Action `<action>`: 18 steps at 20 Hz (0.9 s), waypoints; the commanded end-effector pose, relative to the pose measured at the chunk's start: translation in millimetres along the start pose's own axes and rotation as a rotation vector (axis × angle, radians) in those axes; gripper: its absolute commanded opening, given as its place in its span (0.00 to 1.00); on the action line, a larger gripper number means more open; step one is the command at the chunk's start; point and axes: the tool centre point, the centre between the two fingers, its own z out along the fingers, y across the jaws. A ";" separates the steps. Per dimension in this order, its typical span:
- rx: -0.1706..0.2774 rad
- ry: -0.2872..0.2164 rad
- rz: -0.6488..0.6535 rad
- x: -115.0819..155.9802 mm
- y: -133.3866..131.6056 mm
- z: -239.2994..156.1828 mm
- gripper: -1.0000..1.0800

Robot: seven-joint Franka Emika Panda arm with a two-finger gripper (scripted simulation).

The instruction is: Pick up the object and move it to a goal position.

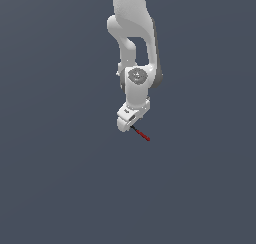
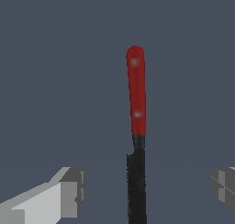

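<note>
Straddling rod [image 2: 136,126], end effector [image 2: 147,191] wide, fingers [image 2: 69,191] clear of it; no writing.

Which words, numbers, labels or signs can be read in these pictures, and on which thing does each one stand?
None. No readable text, number or logo shows in either view.
Rod: plain red and black, two pale glints only, no writing.
Gripper: plain grey fingers, no label.
Arm: plain white; the round grey patch on the wrist is too blurred to read.
</note>
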 end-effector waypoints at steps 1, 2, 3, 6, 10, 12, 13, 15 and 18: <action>0.000 0.001 -0.010 -0.1 -1.1 0.7 0.96; 0.000 0.000 -0.004 0.0 -0.5 0.4 0.96; 0.000 0.000 -0.004 -0.1 -0.5 0.6 0.96; 0.000 0.000 -0.005 -0.1 -0.7 5.1 0.96; 0.000 0.000 -0.007 -0.5 -1.3 19.0 0.96; 0.000 0.000 -0.008 -0.7 -1.6 29.1 0.96; 0.000 0.001 -0.008 -0.8 -1.7 33.8 0.96; 0.000 0.001 -0.009 -0.7 -1.8 41.4 0.96; 0.000 0.001 -0.010 -0.6 -1.5 48.6 0.96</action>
